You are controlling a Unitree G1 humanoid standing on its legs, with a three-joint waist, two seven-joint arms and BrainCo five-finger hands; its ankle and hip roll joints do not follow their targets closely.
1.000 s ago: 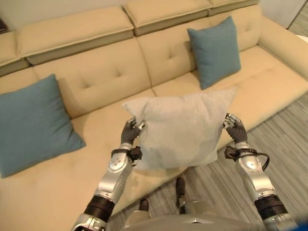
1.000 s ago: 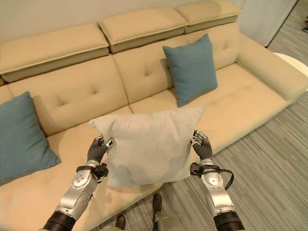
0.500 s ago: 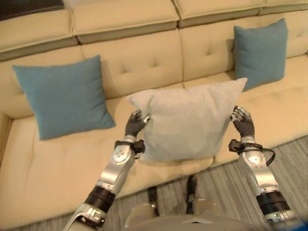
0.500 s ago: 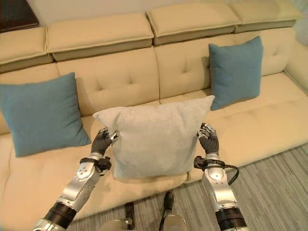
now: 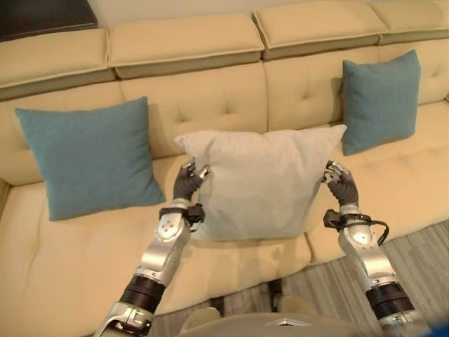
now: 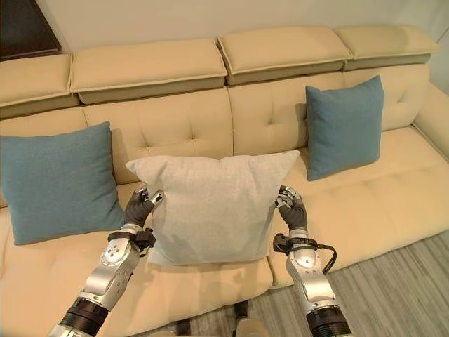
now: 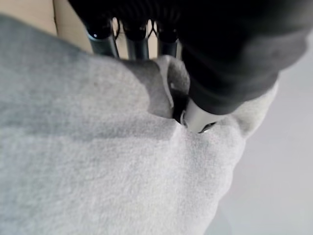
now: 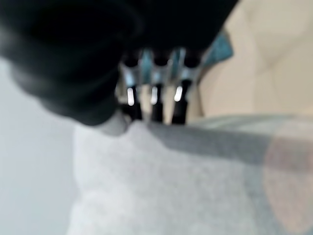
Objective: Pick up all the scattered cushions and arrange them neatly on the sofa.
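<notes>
A light grey cushion [image 5: 263, 184] is held upright over the middle seat of the beige sofa [image 5: 210, 105]. My left hand [image 5: 186, 184] pinches its left edge and my right hand [image 5: 341, 187] pinches its right edge. The left wrist view shows the thumb [image 7: 198, 115] pressed into the grey cloth [image 7: 98, 161], fingers [image 7: 137, 44] curled behind. The right wrist view shows fingers [image 8: 154, 98] over the grey cushion's edge [image 8: 171, 171]. One teal cushion [image 5: 91, 158] leans on the backrest at the left, another teal cushion [image 5: 381, 100] at the right.
Grey striped floor [image 5: 421, 253] lies in front of the sofa at the lower right. A dark object [image 6: 24, 28] sits behind the sofa at the upper left. Bare seat [image 5: 63, 260] shows below the left teal cushion.
The camera has shifted, so the sofa sits more centred. The grey cushion, still held by both hands, has moved closer to the backrest between the two teal cushions.
</notes>
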